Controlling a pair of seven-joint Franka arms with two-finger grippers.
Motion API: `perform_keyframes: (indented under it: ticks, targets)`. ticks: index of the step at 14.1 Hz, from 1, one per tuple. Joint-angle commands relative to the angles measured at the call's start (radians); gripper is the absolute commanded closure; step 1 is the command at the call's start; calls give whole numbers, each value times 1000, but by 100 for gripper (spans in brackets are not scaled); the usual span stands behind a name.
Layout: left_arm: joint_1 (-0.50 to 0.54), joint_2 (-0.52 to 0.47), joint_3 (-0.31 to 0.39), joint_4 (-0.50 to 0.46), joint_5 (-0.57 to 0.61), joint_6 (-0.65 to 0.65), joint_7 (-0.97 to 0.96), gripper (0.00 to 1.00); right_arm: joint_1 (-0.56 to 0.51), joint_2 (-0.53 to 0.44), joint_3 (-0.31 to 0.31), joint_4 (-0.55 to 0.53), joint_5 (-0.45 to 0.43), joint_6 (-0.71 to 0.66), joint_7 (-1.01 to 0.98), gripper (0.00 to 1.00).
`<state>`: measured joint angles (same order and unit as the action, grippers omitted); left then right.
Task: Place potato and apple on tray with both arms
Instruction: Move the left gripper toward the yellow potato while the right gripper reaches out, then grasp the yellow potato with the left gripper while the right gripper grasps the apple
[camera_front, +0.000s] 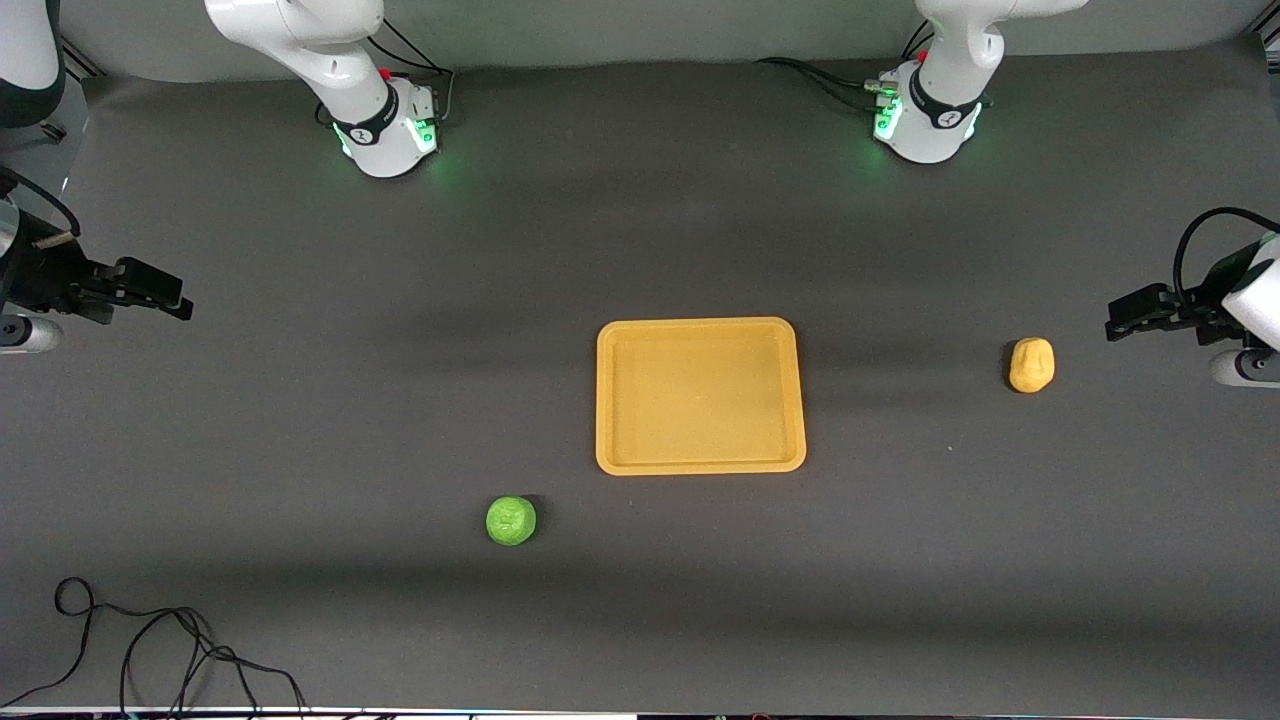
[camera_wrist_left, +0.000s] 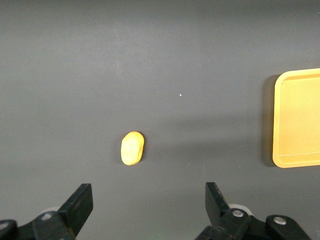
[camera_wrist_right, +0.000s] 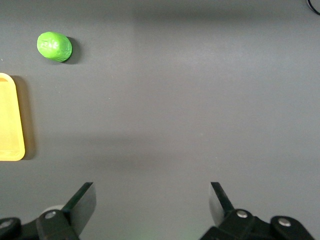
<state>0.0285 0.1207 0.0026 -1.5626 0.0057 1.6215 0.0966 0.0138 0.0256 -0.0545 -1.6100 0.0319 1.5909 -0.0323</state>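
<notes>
A dark grey matte worktop (camera_front: 640, 620) fills the scene, with a loose black cable (camera_front: 170, 650) lying at its near edge.

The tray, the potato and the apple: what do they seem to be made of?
The tray looks like moulded plastic: even yellow-orange colour, rounded corners, low rim, faint sheen. The potato looks like a toy, perhaps foam or plastic, matte and bumpy. The apple likewise: uniform bright green, dull, dimpled top.

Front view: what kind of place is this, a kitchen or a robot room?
Probably a robot lab, not a kitchen. Two white arms are bolted to a table covered in dark cloth. On it lie only a tray, an apple and a potato, and loose cables trail at the edge.
</notes>
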Motion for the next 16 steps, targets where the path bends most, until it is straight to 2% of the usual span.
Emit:
perform_keyframes:
  ticks: [1,4,5,7,9,12,14,16]
  targets:
    - [-1,13,5,27,-15,-20,18,0,9,2,-8,10,-9,4,-21,0]
    - [1,13,7,10,-16,-22,19,0,12,7,-8,10,-10,3,-21,0]
    - [2,4,7,-32,-15,-19,18,0,12,8,-8,10,-9,3,-21,0]
    - [17,-45,19,-176,-9,42,43,2,12,13,-8,7,-9,3,-20,0]
    - [59,-56,20,-272,-9,141,113,2,17,10,-7,-14,-9,27,-18,0]
    - [128,-59,20,-481,0,331,175,2,96,25,-5,-39,-7,112,14,0]
    - [145,-46,20,-577,0,385,183,1,156,78,-4,-4,-4,145,99,0]
    - [154,-10,20,-670,0,484,193,2,240,166,-2,89,0,152,211,0]
